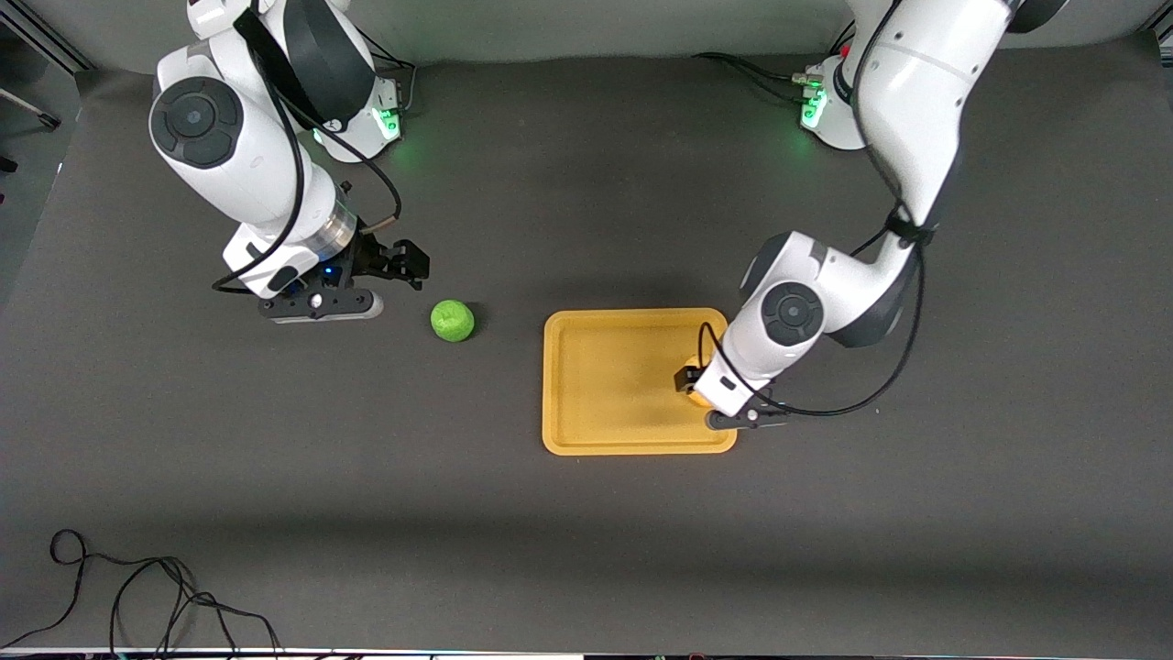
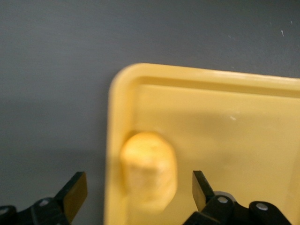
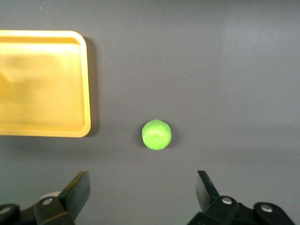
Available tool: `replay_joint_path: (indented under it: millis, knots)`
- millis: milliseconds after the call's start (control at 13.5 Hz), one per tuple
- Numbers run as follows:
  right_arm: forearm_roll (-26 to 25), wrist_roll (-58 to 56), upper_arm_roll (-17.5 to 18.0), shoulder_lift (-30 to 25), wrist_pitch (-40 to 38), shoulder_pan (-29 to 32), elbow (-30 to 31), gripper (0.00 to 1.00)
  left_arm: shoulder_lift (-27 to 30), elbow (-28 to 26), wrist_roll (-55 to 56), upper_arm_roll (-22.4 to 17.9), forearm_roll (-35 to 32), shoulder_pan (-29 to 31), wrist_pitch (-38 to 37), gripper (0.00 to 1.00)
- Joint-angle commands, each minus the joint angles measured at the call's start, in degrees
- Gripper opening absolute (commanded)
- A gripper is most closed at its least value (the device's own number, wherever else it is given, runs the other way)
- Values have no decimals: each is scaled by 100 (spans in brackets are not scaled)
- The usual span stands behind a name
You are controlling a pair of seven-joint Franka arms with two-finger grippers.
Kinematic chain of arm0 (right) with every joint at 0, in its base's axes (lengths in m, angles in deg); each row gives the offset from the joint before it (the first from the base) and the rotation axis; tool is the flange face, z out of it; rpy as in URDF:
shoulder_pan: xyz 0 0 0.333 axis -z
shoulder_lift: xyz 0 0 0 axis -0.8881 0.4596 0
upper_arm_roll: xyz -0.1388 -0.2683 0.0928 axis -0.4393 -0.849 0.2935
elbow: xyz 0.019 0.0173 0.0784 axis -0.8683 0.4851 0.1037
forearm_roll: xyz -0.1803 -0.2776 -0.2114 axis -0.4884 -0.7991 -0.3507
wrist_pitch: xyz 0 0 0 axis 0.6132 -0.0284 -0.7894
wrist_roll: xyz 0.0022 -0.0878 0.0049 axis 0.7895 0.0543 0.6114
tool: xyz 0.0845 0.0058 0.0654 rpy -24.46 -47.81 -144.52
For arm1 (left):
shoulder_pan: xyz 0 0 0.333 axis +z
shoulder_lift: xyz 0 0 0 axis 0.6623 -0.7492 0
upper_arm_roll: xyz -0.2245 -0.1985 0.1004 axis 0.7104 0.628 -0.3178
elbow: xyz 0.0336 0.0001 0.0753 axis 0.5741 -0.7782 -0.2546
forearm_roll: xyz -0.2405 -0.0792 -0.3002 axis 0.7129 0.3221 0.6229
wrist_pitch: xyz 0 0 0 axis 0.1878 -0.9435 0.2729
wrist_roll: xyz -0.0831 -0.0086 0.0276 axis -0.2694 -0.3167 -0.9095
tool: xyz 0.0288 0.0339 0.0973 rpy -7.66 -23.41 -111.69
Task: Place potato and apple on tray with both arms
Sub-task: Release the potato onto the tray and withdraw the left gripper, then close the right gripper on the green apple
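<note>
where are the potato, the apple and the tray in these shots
potato (image 2: 149,171), left wrist view, middle of its skin
apple (image 1: 453,321), front view, centre of its green top
tray (image 1: 614,380), front view, bare floor of the tray

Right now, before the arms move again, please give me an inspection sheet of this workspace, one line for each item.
Surface: dark grey table, flat, no spills seen.
Job's things: potato lies in the tray, near the rim at the left arm's end; apple sits on the table beside the tray, toward the right arm's end.
Clutter: nothing seen.
Grippers: left gripper open, low over the potato, fingers apart from it; right gripper open, in the air over the table near the apple, holding nothing.
Cables: loose black cable on the table edge nearest the front camera; cables run along both arms.
Surroundings: green lights at both bases.
</note>
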Motion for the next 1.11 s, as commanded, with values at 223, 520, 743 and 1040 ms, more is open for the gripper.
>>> replay_joint_path:
  millis: [223, 520, 743, 1040]
  knots:
    - [113, 27, -10, -208, 1522, -141, 1522, 100, 2055, -221, -1711, -35, -104, 1316, -1930, 99]
    - [113, 19, -10, 643, 2797, -167, 1936, 100, 2514, -247, -3131, -44, -103, 2163, -2538, 99]
    - [78, 10, -10, 1180, 3221, -185, 2016, 100, 2698, -449, -3438, -114, -104, 2313, -2512, 99]
    - [78, 10, -27, 1567, 3976, -405, 2393, 100, 2655, -406, -3518, -158, -103, 2444, -2450, 99]
